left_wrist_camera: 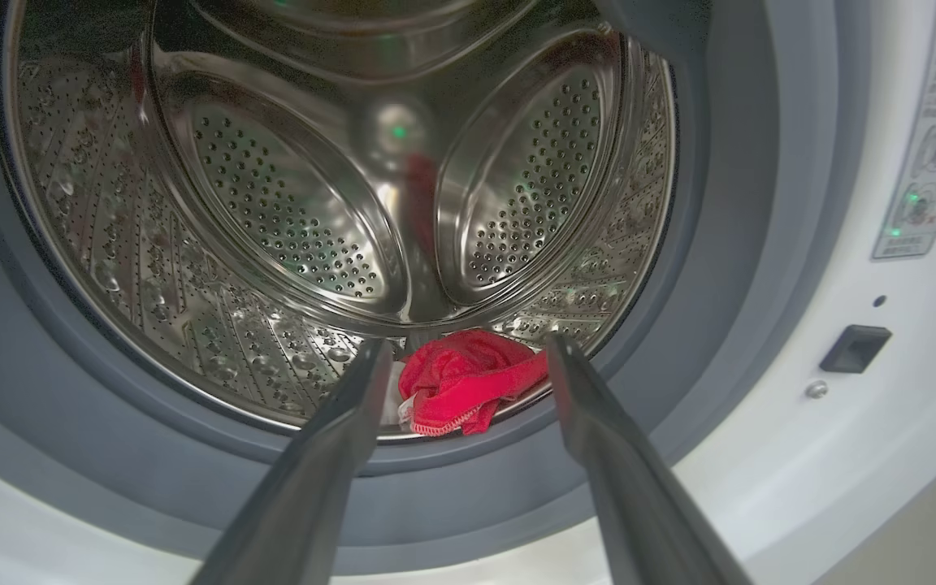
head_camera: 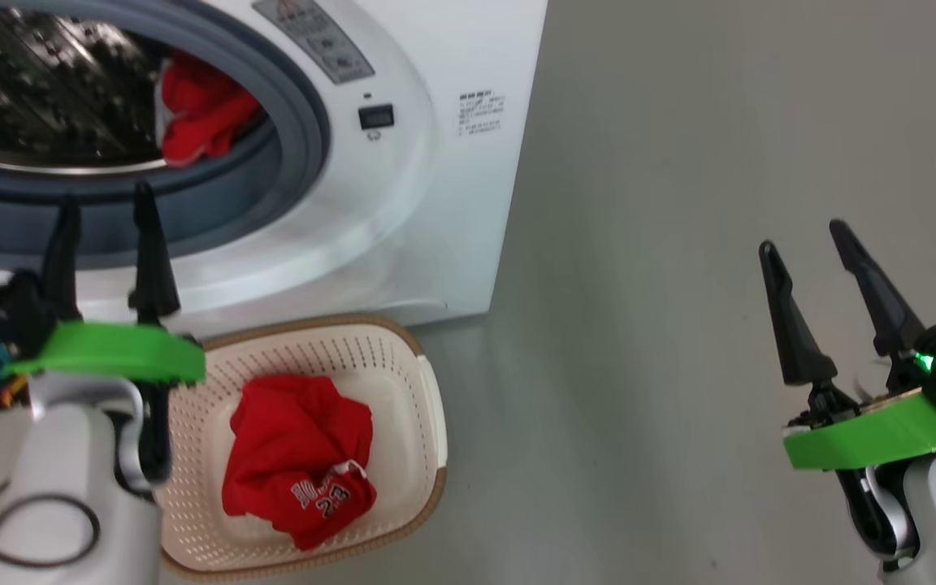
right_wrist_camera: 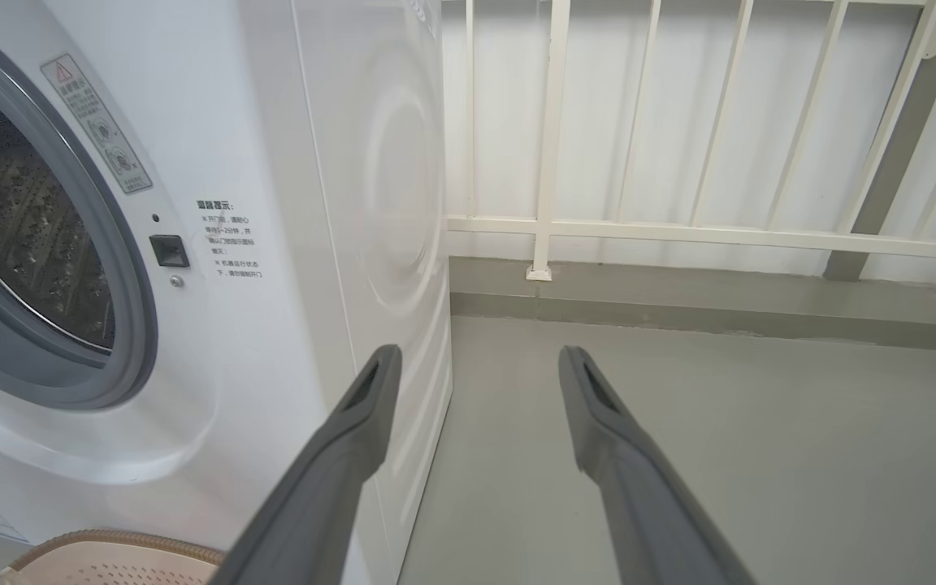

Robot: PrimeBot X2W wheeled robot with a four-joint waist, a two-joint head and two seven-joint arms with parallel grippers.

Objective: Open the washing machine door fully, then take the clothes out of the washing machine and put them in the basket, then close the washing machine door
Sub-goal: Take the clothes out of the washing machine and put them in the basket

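**One garment waits in the drum; the left pincer is lined up to fetch it**

The red garment lies crumpled at the bottom front of the drum, resting against the lip just inside the grey rubber ring. In the left wrist view it sits low and centre. It is a bunched lump wider than tall, its long axis running left to right along the lip. A stitched hem shows at its lower left, and it points no clear way.

The left pincer hangs in front of the washing machine, spread wide and holding nothing, with the garment framed between its two tips. At the lower centre of the head view the jersey lies in the basket, which stands on the floor against the machine's front.

The unloading step looks part done. The next move likely calls for reaching in past the ring, dipping to the lump and closing on its bulk. The right pincer hovers at the lower right over the floor, equally wide and empty.
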